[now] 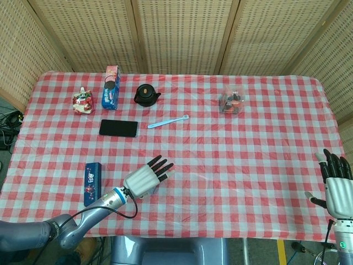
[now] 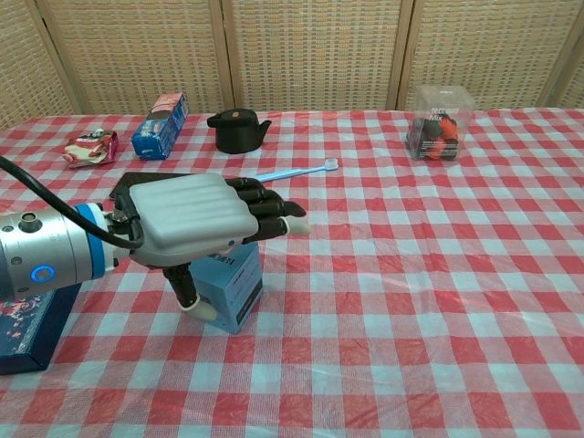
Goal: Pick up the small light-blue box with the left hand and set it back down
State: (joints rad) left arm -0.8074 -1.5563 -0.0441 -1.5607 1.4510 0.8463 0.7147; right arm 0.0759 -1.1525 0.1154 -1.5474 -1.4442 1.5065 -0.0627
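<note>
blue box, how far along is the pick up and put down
Reach looks done: the left hand is spread over the blue box, thumb down beside its front. In hand: closing the grasp; the box sits on the table, fingers still extended. Left: grip, lift, set down.

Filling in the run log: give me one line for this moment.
phase: reach | left hand: over blue box, fingers spread, not gripping | right hand: idle at table edge
</note>
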